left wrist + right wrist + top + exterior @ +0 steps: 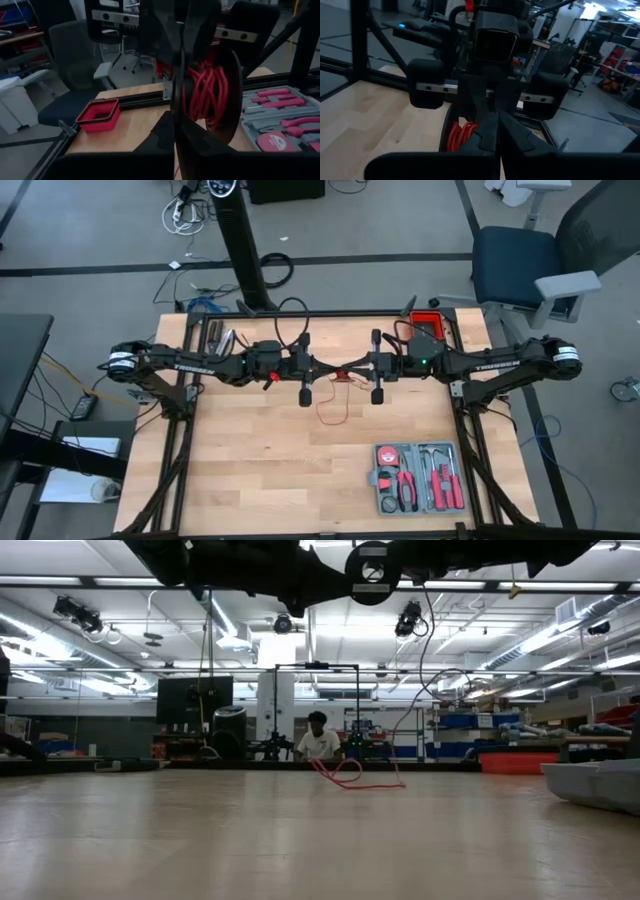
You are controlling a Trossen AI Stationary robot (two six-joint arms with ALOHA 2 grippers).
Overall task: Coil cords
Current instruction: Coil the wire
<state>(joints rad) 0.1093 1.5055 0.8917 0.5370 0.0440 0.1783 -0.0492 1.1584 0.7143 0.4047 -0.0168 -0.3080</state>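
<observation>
A bright red cord is wound in a coil (205, 92) beside a black round disc (232, 100), held high above the table's middle between my two arms. Its loose end hangs down and lies in slack loops on the wood (335, 408), also seen in the low view (352, 776). My left gripper (328, 368) and my right gripper (354, 368) meet tip to tip, both shut at the coil. The coil also shows in the right wrist view (461, 135). My left gripper comes level from the table's left, its shut fingers (176, 131) at the coil's near edge (184, 100). The fingers hide the exact place of contact. The coil is lifted clear of the table. My right gripper comes level from the table's right, fingers (495, 131) shut beside the red coil's edge (465, 131). Its own fingers hide what part they have. The cord's tail hangs slack below onto the table.
A grey tool case (418, 478) with red-handled tools lies open at the near right. A red bin (425, 330) stands at the far right edge. A chair (530, 260) stands beyond the table. A person (318, 743) sits far behind in the room.
</observation>
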